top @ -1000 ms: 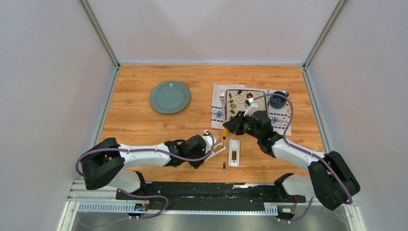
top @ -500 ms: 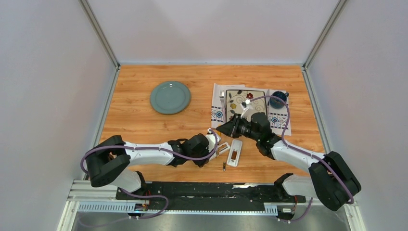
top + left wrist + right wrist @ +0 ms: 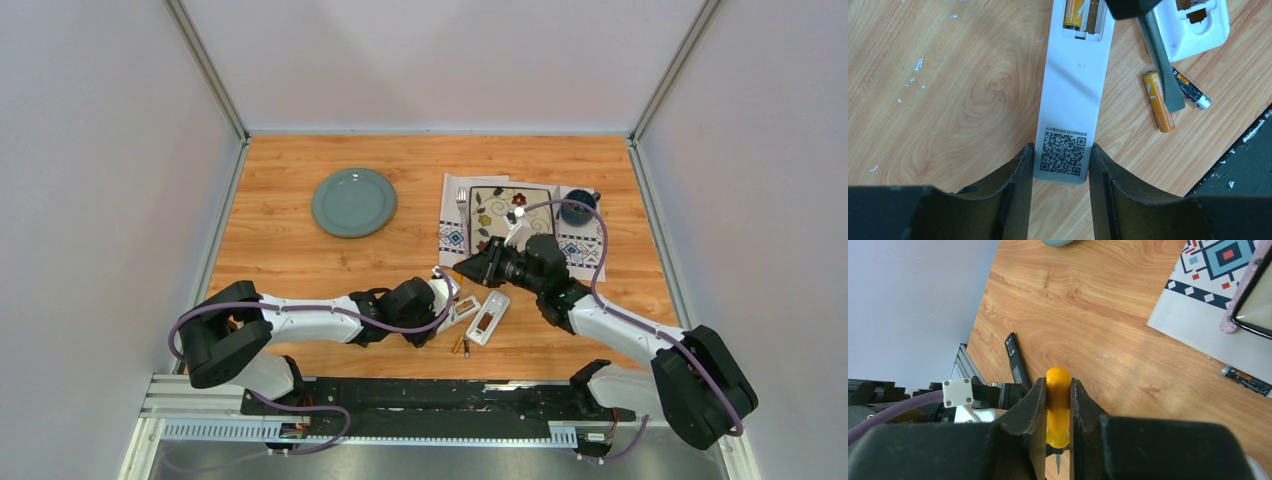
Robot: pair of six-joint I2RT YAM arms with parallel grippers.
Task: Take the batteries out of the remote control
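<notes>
My left gripper (image 3: 1061, 150) is shut on the QR-code end of the white remote control (image 3: 1075, 75), which lies flat on the table. Its open compartment holds one gold battery (image 3: 1074, 12). Two loose batteries lie to its right, one gold (image 3: 1158, 102) and one dark (image 3: 1189, 91); from above both sit at the table's front (image 3: 461, 346). My right gripper (image 3: 1058, 390) is shut on the orange-handled screwdriver (image 3: 1058, 405). Its dark blade (image 3: 1158, 60) slants down beside the compartment. From above, the right gripper (image 3: 470, 268) hovers just behind the left gripper (image 3: 452, 305).
A white slotted piece (image 3: 487, 317) lies right of the remote. A black remote (image 3: 1016, 360) and another dark battery (image 3: 1245, 380) lie on the wood. Farther back are a teal plate (image 3: 353, 201), a placemat (image 3: 455, 235) with a patterned tray (image 3: 510, 205) and a blue cup (image 3: 578, 208).
The right gripper moved slightly left with the screwdriver at the held remote. A gold battery now lies beside the dark one at the front. The white slotted piece has turned askew.
</notes>
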